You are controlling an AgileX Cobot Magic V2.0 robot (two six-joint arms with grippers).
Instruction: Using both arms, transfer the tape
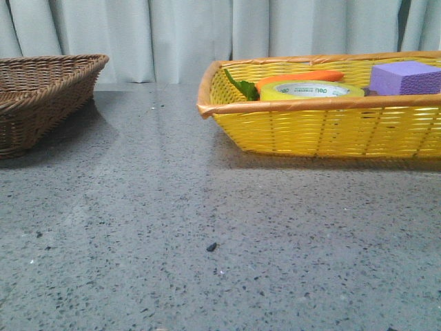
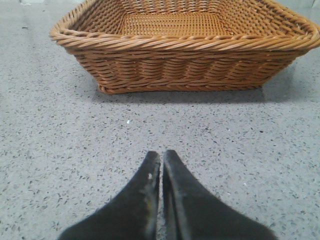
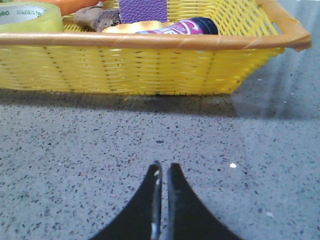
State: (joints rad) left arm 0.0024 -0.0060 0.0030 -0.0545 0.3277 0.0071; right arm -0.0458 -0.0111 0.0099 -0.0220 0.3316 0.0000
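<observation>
1. You had a grey speckled tabletop [image 1: 207, 227] in front of you, and pale curtains [image 1: 172, 34] closed the room behind it.
2. A brown wicker basket [image 2: 185, 60] stood on the left and a yellow woven basket [image 1: 324, 127] on the right, well apart.
3. The tape [image 1: 311, 90] lay flat inside the yellow basket, beside an orange toy carrot [image 1: 300, 77] and a purple block [image 1: 405, 77].
4. Your left gripper [image 2: 161, 162] hung over bare tabletop near the brown basket; its jaws were almost together and held nothing.
5. Your right gripper [image 3: 163, 172] was near the yellow basket, jaws almost together, also holding nothing.
6. The basket rim hid the lower part of the tape, and both baskets were cut off at the edges of the front view. A brown thing [image 3: 95, 17] and a dark pink-labelled thing [image 3: 185, 26] in the yellow basket were hard to make out.
</observation>
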